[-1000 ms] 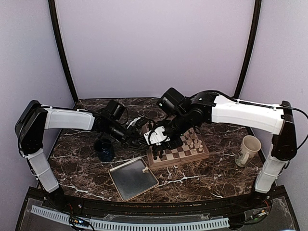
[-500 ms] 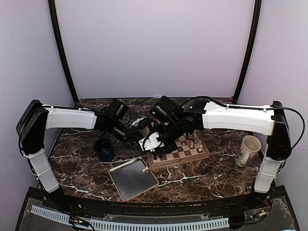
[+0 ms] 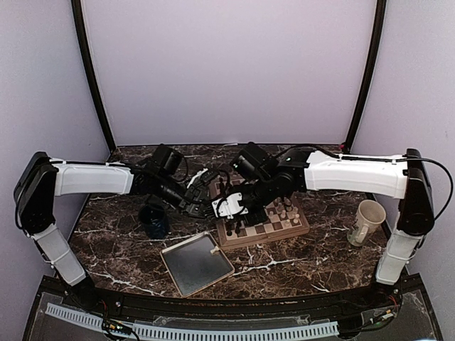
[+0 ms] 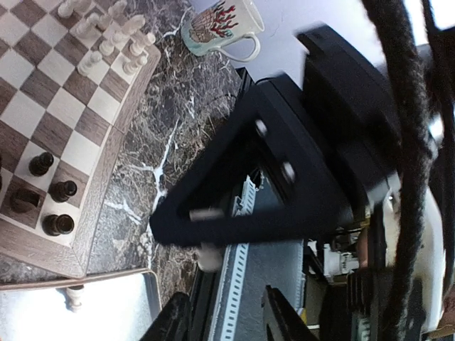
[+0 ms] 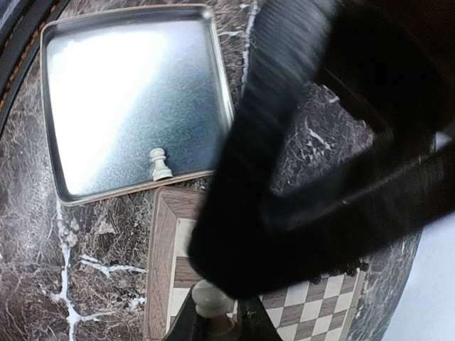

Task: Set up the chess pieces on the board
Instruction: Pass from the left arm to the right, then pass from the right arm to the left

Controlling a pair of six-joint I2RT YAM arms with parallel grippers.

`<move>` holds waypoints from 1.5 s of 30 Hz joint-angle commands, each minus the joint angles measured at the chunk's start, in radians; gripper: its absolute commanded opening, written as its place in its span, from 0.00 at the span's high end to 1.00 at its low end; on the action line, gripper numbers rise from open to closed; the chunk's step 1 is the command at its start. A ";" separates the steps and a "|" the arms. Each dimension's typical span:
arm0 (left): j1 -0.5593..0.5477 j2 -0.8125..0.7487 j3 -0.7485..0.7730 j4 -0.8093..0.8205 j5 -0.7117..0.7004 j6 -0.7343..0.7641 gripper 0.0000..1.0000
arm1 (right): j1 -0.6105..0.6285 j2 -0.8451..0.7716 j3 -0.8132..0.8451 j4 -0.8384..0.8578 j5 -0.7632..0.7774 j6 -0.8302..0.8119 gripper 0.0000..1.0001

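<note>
A blue cup (image 3: 153, 220) stands at the left of the table (image 3: 121, 249). Just right of it hangs the left gripper (image 4: 226, 312), its fingers apart and holding nothing. The tray (image 3: 186, 271) in front holds one white pawn (image 5: 160, 165) by its board-side edge. Tip to tip with the left, the right gripper (image 5: 213, 323) pinches a white piece (image 5: 208, 298) over the left edge of the board (image 3: 274, 226). More white pieces (image 3: 286, 209) cluster at the board's right, dark ones (image 3: 231, 229) at its near left. A mug (image 3: 366, 222) stands far right.

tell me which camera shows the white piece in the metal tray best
The right wrist view: the white piece lies on its side, sharp and unblocked, near the tray rim beside the board. The left wrist view catches it small at the picture's bottom edge; the top view shows only a pale speck.
</note>
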 commanded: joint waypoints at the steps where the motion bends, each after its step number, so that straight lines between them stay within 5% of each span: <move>1: -0.008 -0.205 -0.135 0.376 -0.181 -0.054 0.59 | -0.114 -0.121 -0.036 0.056 -0.206 0.169 0.88; 8: -0.176 -0.273 -0.171 0.574 -0.621 0.266 0.58 | -0.296 -0.181 -0.118 0.214 -0.602 0.406 0.87; 12: -0.192 -0.229 -0.137 0.630 -0.677 0.332 0.56 | -0.340 -0.173 -0.112 0.247 -0.733 0.487 0.87; 22: -0.192 -0.128 -0.044 0.668 -0.647 0.217 0.55 | -0.348 -0.226 -0.173 0.321 -0.724 0.516 0.85; 35: -0.190 -0.063 0.023 0.613 -0.543 0.206 0.80 | -0.348 -0.250 -0.186 0.317 -0.731 0.503 0.84; 45: -0.163 -0.061 -0.001 0.691 -0.517 0.116 0.71 | -0.348 -0.253 -0.188 0.309 -0.745 0.495 0.84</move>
